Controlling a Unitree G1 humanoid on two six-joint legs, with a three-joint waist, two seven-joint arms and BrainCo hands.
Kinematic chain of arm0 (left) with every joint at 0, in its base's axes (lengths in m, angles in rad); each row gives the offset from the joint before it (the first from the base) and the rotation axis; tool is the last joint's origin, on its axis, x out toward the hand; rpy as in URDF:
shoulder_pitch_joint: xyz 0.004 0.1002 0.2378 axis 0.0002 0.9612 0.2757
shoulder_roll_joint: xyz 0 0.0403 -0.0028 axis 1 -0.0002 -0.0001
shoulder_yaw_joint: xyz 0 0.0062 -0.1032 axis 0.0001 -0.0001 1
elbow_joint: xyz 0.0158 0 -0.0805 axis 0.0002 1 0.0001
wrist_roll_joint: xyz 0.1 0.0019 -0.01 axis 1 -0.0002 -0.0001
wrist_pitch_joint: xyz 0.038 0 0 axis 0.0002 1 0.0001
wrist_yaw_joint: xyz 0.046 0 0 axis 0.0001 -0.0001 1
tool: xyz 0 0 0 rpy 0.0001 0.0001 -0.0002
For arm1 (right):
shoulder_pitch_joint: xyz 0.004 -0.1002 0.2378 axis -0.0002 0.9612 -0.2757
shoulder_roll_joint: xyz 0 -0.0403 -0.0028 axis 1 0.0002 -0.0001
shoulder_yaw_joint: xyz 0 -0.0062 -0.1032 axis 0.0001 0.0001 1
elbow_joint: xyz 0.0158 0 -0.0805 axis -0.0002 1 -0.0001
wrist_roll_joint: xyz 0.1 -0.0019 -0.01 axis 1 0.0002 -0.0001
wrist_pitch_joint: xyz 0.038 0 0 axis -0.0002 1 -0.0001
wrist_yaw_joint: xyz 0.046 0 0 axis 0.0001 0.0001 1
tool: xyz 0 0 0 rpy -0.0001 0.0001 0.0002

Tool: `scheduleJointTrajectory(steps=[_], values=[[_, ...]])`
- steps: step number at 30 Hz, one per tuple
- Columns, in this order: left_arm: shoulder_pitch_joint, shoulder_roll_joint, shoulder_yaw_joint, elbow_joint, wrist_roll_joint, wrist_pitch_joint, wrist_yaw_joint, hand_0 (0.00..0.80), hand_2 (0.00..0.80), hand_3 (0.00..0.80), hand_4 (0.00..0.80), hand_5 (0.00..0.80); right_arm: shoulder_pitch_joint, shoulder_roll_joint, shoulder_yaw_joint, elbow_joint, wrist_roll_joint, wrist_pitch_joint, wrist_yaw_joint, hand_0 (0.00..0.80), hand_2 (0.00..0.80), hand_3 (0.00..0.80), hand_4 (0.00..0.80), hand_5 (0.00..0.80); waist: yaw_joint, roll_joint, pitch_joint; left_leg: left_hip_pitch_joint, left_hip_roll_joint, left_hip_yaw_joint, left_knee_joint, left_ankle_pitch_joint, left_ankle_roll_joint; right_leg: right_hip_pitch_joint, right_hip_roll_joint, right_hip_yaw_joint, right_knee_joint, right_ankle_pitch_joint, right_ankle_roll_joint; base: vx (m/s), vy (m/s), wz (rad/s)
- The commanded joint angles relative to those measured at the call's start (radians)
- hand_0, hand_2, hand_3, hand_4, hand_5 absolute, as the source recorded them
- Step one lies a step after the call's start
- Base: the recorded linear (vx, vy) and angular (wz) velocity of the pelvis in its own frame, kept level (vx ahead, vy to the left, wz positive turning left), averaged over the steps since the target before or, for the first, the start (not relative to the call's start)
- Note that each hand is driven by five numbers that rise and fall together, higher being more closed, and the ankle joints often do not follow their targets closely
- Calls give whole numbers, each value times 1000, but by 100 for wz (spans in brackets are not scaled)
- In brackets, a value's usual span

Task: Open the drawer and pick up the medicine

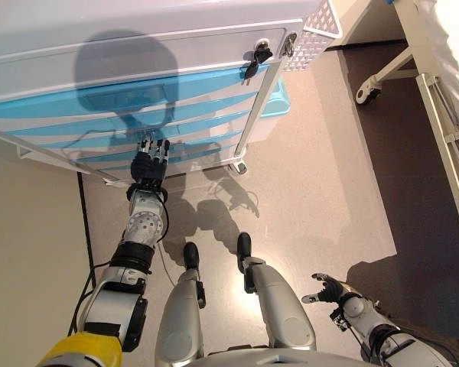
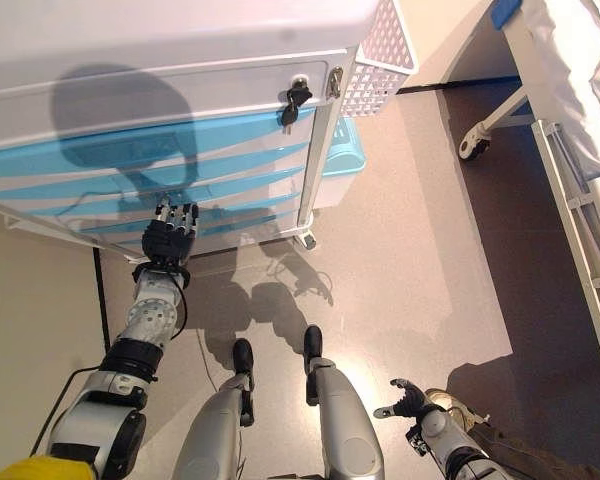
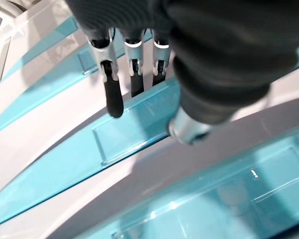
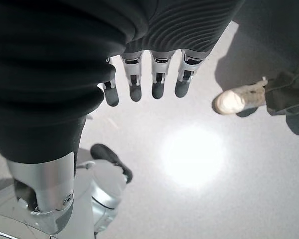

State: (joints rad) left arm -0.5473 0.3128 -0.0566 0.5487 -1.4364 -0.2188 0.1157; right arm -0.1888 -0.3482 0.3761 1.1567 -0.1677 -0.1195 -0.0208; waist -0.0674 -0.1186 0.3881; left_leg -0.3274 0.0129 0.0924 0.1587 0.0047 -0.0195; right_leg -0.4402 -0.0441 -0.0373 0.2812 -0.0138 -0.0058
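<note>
A white cart [image 1: 138, 30] has several blue-fronted drawers, all closed. My left hand [image 1: 149, 167] reaches up to one of the lower drawer fronts [image 1: 195, 145]. In the left wrist view its straight fingers [image 3: 112, 97] rest their dark tips on the edge of a blue handle strip [image 3: 139, 124], with the thumb [image 3: 187, 130] below it. My right hand [image 1: 330, 289] hangs low at the right with its fingers [image 4: 134, 89] relaxed over bare floor and holds nothing. No medicine shows in any view.
A key bunch [image 1: 256, 57] hangs from the lock on the cart's top drawer. A white mesh basket [image 1: 321, 30] hangs on its side and a blue bin [image 1: 277, 99] stands behind. A wheeled bed frame [image 1: 444, 115] stands at the right. A person's shoe [image 4: 234, 101] is near my right hand.
</note>
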Motion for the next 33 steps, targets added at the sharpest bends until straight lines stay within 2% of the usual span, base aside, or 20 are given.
scheduleJointTrajectory(steps=[1, 18, 33], values=[[-259, 165, 90, -186, 91, -157, -178, 800, 800, 800, 800, 800, 64, -54, 61, 40, -23, 6, 4, 0, 0, 0, 0, 0, 13, 46, -130, -70, -70, -31, 62, -35, 52, 8, -24, 1, 45, 18, 62, 0, 0, 0], [-228, 160, 117, -157, 111, -152, -161, 800, 800, 800, 800, 800, 45, -47, 54, 51, -17, 12, -6, 0, 0, 0, 0, 0, 19, 47, -129, -76, -73, -30, 49, -23, 59, -8, -25, -2, 45, 26, 61, 0, 0, 0], [-80, 111, 165, -224, 127, -137, -163, 800, 800, 800, 800, 800, 51, -45, 33, 43, -25, 15, -11, 0, 0, 0, 0, 0, 38, 56, -132, -63, -67, -49, 86, -38, 53, 16, -26, -7, 89, -7, 51, 4, -15, -2]])
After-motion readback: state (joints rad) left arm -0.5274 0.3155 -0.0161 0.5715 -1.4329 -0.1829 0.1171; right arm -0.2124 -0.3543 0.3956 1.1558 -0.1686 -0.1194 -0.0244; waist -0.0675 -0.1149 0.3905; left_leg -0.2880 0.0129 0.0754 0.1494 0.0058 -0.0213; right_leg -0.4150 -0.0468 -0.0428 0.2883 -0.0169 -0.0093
